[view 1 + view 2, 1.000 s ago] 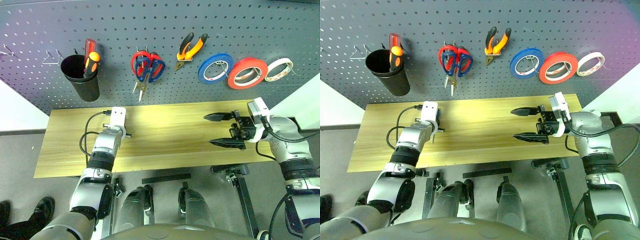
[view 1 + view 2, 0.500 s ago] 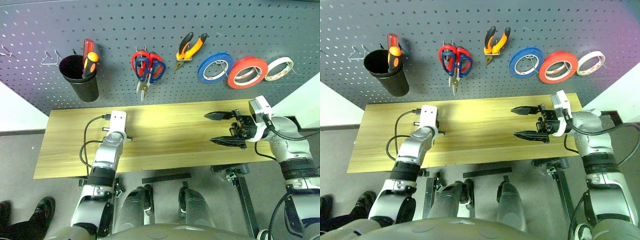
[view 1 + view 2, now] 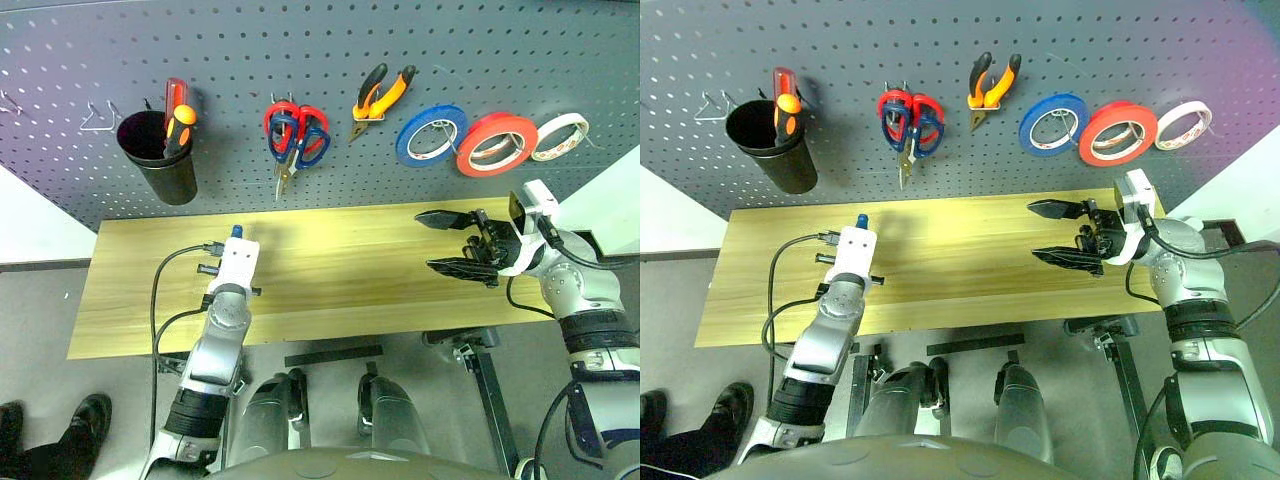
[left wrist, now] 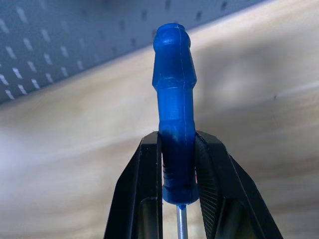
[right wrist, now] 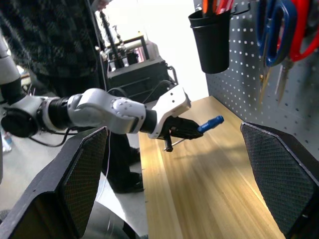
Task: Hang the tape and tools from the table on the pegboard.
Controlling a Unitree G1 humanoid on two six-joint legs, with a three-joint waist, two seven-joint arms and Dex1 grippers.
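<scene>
My left gripper (image 4: 177,142) is shut on the slim blue-handled screwdriver (image 4: 174,104), held just above the left part of the light wood table (image 3: 340,290), with the handle tip (image 3: 236,232) pointing at the pegboard (image 3: 320,40). The same gripper (image 5: 185,130) and screwdriver (image 5: 210,122) appear in the right wrist view. On the pegboard hang the red tape (image 3: 497,143), the orange-and-black pliers (image 3: 382,95) and the dark blue scissors (image 3: 312,146). My right gripper (image 3: 452,243) stands open over the table's right end, holding nothing.
A black cup (image 3: 160,158) with red and orange-handled screwdrivers hangs at the left, beside bare hooks (image 3: 100,116). Red-handled scissors (image 3: 279,118) share the blue pair's hook. A blue roll (image 3: 430,135) and a whitish roll (image 3: 558,137) flank the red tape. A person (image 5: 50,40) stands past the table's left end.
My left gripper has drawn back toward the table's near edge and risen a little, turning the screwdriver so its blue handle points at the pegboard. The right gripper stays open, about where it was.
</scene>
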